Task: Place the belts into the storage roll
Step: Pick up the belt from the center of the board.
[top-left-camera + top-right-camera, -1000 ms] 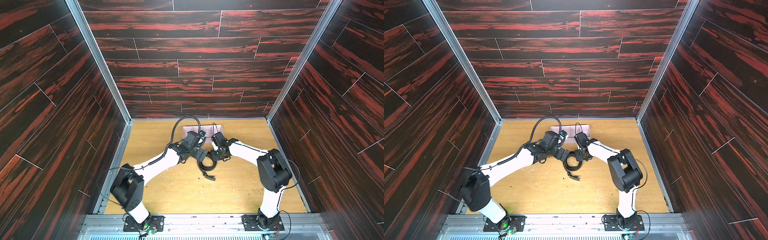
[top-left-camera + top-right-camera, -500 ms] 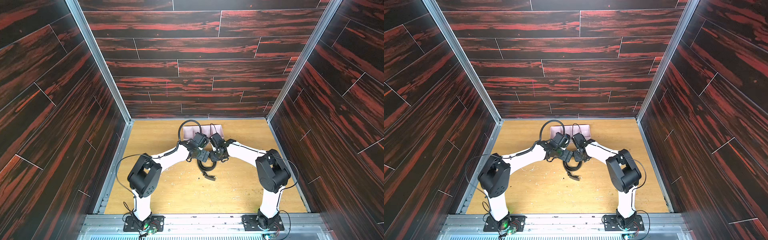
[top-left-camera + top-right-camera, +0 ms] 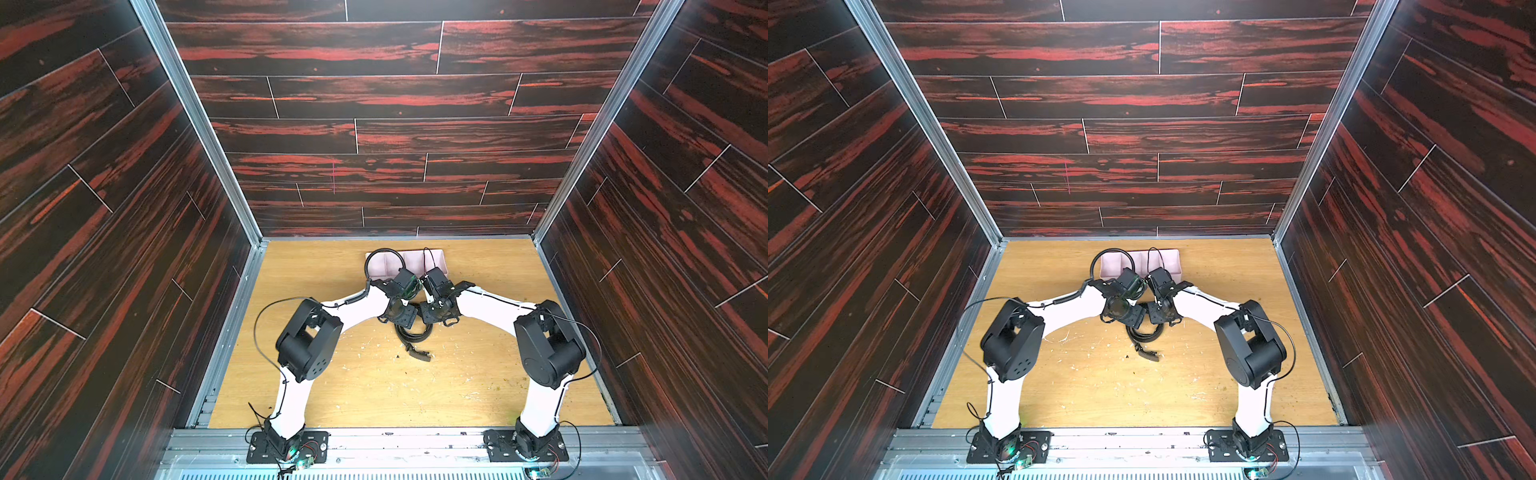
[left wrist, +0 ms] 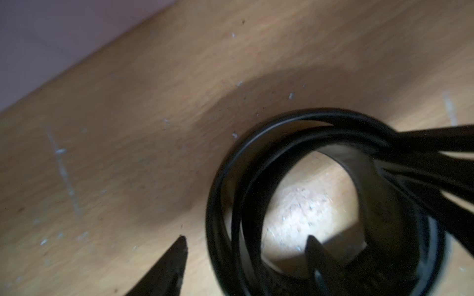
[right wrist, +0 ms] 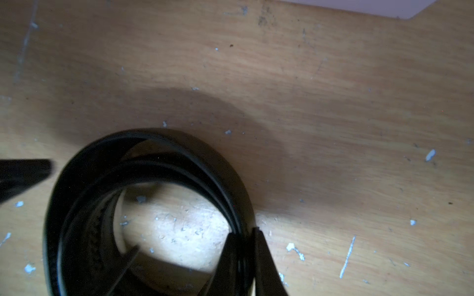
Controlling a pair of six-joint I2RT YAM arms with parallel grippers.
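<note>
**Right wrist view: black belt (image 5: 205, 166) pinched at one side**

The right gripper (image 5: 244, 237) is clamped on the coil's wall. The left gripper (image 4: 246, 242) stands part-open, one finger outside the coil and one inside. The belt lies on the wooden table (image 3: 374, 386), near the pink divided tray (image 3: 411, 259).

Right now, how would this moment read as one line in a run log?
belt: coiled on table, outside tray | right gripper: shut on belt | left gripper: open, astride coil wall
</note>
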